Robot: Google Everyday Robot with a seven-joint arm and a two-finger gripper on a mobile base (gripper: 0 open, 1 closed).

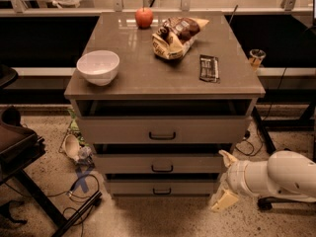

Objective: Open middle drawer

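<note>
The middle drawer [197,165] is the grey-beige front between the taller top drawer [118,130] and the low bottom drawer [128,187] of the cabinet. A small black bar handle [162,168] sits at its centre. I see a dark gap above its front and nothing of its interior. My gripper [225,179], on a white arm [276,176] coming in from the right, is at the right end of the middle and bottom drawer fronts. It is open and empty, one fingertip [227,157] up by the middle drawer's right edge and the other [224,200] down near the floor.
On the cabinet top [138,75] are a white bowl [98,66], a red apple [144,17], a chip bag [175,36] and a dark snack bar [209,67]. A black chair [19,147] stands at the left. Cables and clutter [76,149] lie on the floor.
</note>
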